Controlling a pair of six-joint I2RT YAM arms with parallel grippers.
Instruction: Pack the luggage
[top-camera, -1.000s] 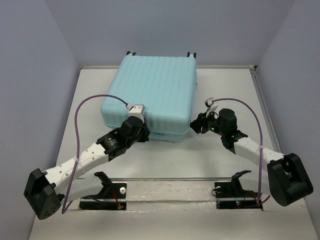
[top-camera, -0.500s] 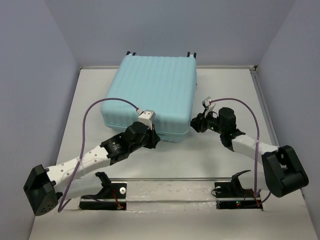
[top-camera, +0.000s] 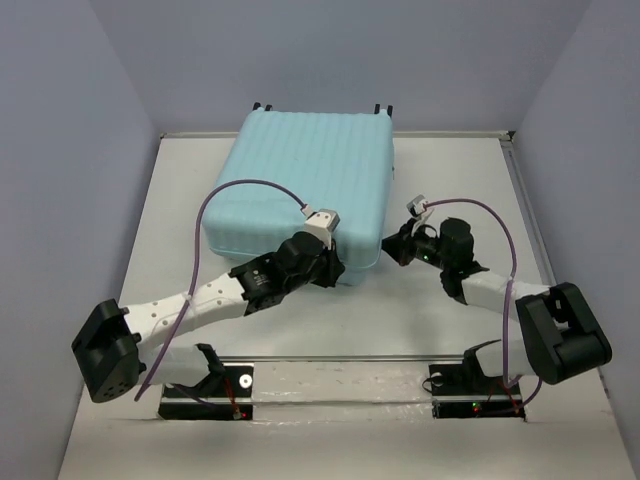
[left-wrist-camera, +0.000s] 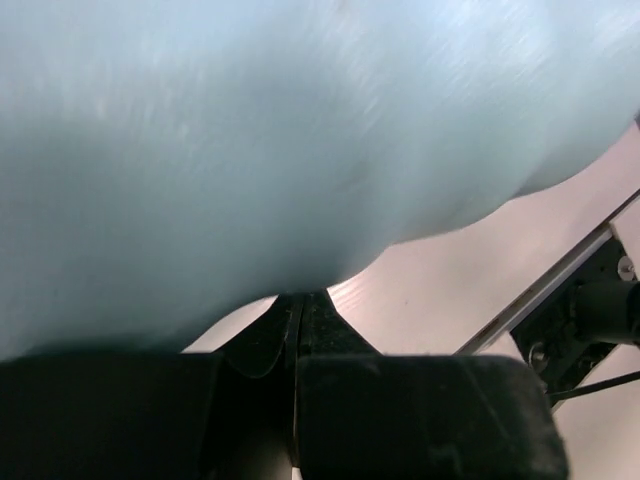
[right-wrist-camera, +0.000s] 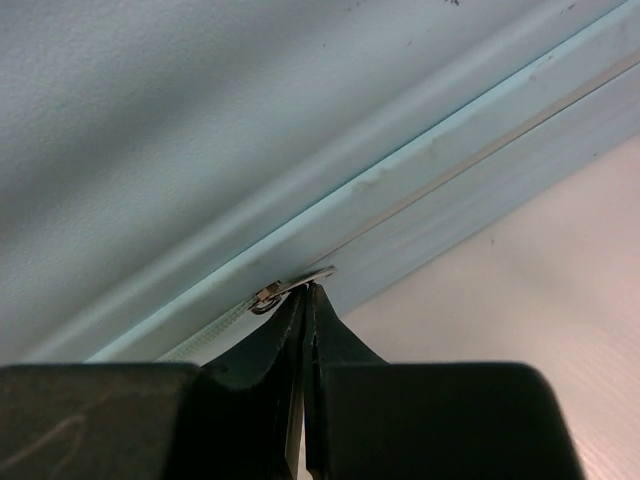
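The luggage (top-camera: 305, 175) lies closed and flat at the back middle of the table, ribbed shell up. It fills the left wrist view (left-wrist-camera: 300, 130) and the right wrist view (right-wrist-camera: 200, 120). My left gripper (top-camera: 335, 272) is shut at the near edge, close to the near right corner. Its tips (left-wrist-camera: 298, 297) run under the bulging shell, and what they pinch is hidden. My right gripper (top-camera: 388, 248) is shut at the right side near that same corner. Its tips are at the metal zipper pull (right-wrist-camera: 300, 281) on the seam.
A raised rail (top-camera: 520, 190) runs along the table's right edge. Two black brackets (top-camera: 210, 385) (top-camera: 470, 385) sit on a metal bar at the near edge. Purple cables loop above both arms. Grey walls close in left, right and back.
My left gripper has slid right along the luggage's near edge, from the middle to near the right corner. The right gripper has barely moved; its arm has folded slightly.
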